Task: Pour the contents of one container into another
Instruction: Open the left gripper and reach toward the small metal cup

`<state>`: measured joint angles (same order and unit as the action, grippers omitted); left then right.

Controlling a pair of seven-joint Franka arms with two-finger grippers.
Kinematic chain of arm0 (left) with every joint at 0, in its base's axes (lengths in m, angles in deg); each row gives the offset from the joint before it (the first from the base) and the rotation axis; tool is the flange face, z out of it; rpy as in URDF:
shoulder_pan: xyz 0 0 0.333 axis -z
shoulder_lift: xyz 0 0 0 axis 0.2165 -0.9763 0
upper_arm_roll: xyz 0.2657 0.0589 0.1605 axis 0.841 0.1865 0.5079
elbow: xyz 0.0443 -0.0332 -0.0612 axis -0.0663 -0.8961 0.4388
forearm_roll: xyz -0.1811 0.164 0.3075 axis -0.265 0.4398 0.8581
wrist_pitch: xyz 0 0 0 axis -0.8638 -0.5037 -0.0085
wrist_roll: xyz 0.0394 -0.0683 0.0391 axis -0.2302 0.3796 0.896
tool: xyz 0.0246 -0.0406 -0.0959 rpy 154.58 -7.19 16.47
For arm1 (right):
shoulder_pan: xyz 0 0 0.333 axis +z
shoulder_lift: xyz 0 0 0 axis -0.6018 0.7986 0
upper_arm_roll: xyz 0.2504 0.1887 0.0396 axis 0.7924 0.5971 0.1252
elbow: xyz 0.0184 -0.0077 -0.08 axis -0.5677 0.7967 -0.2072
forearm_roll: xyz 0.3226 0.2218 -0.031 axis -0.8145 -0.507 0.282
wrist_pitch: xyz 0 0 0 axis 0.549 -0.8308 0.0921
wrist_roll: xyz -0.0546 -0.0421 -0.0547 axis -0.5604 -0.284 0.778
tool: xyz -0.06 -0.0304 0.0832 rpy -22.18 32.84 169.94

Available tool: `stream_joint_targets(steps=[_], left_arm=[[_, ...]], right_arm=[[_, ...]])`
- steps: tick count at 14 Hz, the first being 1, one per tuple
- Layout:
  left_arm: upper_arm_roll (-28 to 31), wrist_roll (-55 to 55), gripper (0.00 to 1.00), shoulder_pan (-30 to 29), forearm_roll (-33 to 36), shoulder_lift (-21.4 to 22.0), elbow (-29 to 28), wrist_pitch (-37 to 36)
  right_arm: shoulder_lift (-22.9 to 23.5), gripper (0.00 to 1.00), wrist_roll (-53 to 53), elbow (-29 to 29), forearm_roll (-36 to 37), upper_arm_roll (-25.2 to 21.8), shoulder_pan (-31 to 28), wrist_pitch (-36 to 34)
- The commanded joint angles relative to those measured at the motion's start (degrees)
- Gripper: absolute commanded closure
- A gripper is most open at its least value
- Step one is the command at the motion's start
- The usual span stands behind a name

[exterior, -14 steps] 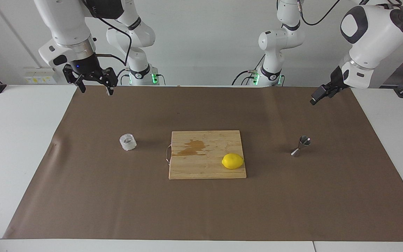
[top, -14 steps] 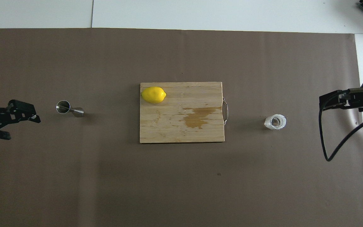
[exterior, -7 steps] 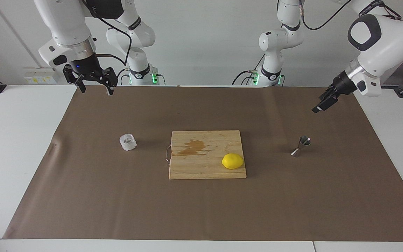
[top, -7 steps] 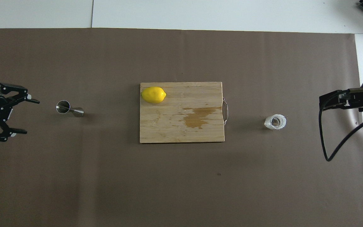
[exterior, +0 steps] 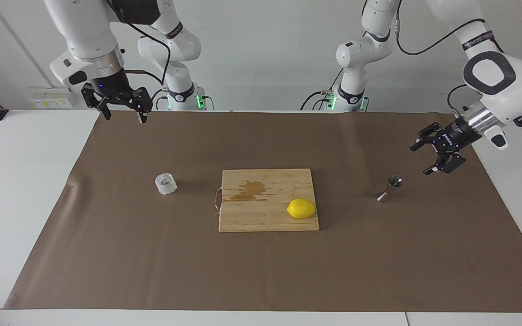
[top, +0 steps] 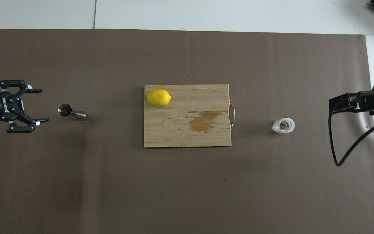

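Observation:
The clear frosty glass cup (exterior: 166, 184) stands on the brown mat toward the right arm's end, and it shows in the overhead view (top: 283, 125) too. The small steel jigger (exterior: 390, 189) stands on the mat toward the left arm's end, also in the overhead view (top: 71, 112). My left gripper (exterior: 419, 159) is open and empty, well above the table near the jigger with its fingers pointing at it, a short gap away (top: 43, 105). My right gripper (exterior: 125, 117) is open and empty, and it waits high over the mat's edge by its base, well apart from the cup.
A wooden cutting board (exterior: 243, 222) with a wet stain lies mid-table between cup and jigger. A lemon (exterior: 301, 208) sits on its corner toward the jigger. The brown mat (exterior: 261, 271) covers most of the white table.
My left gripper has come down and swung in toward the jigger, still well above it with its open fingers slanting down. The right arm, cup and jigger have not moved.

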<state>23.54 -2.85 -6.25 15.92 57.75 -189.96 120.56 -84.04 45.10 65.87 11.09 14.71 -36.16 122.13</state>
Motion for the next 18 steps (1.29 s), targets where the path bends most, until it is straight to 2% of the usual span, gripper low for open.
stream_joint_targets(steps=[1, 5, 9, 12, 15, 18], left_arm=[[-0.4, 4.3, 0.0, -0.1, -5.9, 4.4, -8.5, 6.2], [-0.6, 4.7, 0.0, 0.6, -12.6, 6.7, -15.2, 12.7], [-0.6, 4.6, 0.0, 3.6, -15.6, 6.7, -17.7, 17.9], [-0.6, 4.7, 0.0, 6.4, -18.3, 6.2, -18.0, 21.5], [-0.5, 4.7, 0.0, 5.7, -18.3, 5.9, -18.0, 21.6], [-0.6, 4.6, 0.0, 5.5, -18.6, 3.8, -17.4, 24.2]], right_arm=[[-0.7, 0.0, 0.1, 0.6, -0.4, 0.3, -0.7, -0.4], [-0.7, 0.0, 0.1, 0.6, -0.4, 0.3, -0.7, -0.4], [-0.7, 0.0, 0.1, 0.6, -0.4, 0.3, -0.7, -0.4], [-0.7, 0.0, 0.1, 0.6, -0.4, 0.3, -0.7, -0.4], [-0.7, 0.0, 0.1, 0.6, -0.4, 0.3, -0.7, -0.4], [-0.7, 0.0, 0.1, 0.6, -0.4, 0.3, -0.7, -0.4]])
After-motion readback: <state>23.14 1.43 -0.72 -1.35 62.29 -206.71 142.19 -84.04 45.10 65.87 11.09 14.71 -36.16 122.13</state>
